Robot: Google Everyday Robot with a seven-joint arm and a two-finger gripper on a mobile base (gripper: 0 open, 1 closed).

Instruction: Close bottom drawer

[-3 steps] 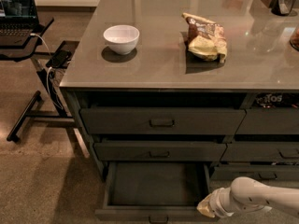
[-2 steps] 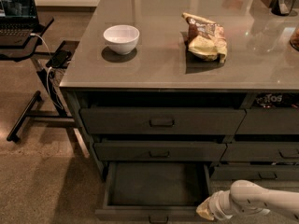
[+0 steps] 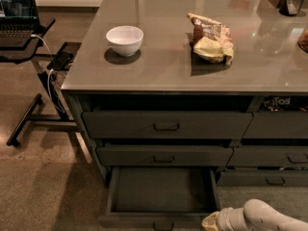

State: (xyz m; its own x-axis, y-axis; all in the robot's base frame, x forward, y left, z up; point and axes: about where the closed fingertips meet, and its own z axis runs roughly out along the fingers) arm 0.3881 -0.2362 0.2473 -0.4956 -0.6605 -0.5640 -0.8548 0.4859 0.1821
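The bottom drawer [image 3: 161, 192] is the lowest of the left three-drawer stack and stands pulled far out, its shallow dark interior bare. Its front panel with a small central pull [image 3: 163, 224] runs along the bottom edge of the view. My gripper [image 3: 210, 222] is at the bottom right, at the right end of the drawer front, on the end of a white arm [image 3: 262, 218] that comes in from the right. Only its pale tip shows. The two drawers above are nearly shut.
The grey counter [image 3: 163, 71] carries a white bowl [image 3: 124, 40] and a chip bag [image 3: 211, 43]. A laptop stand [image 3: 29, 52] with cables is at left. The right column's drawers [image 3: 269, 153] are beside my arm. Brown floor lies at left.
My gripper has crept slightly left and down along the drawer front. The drawer stands out as far as before.
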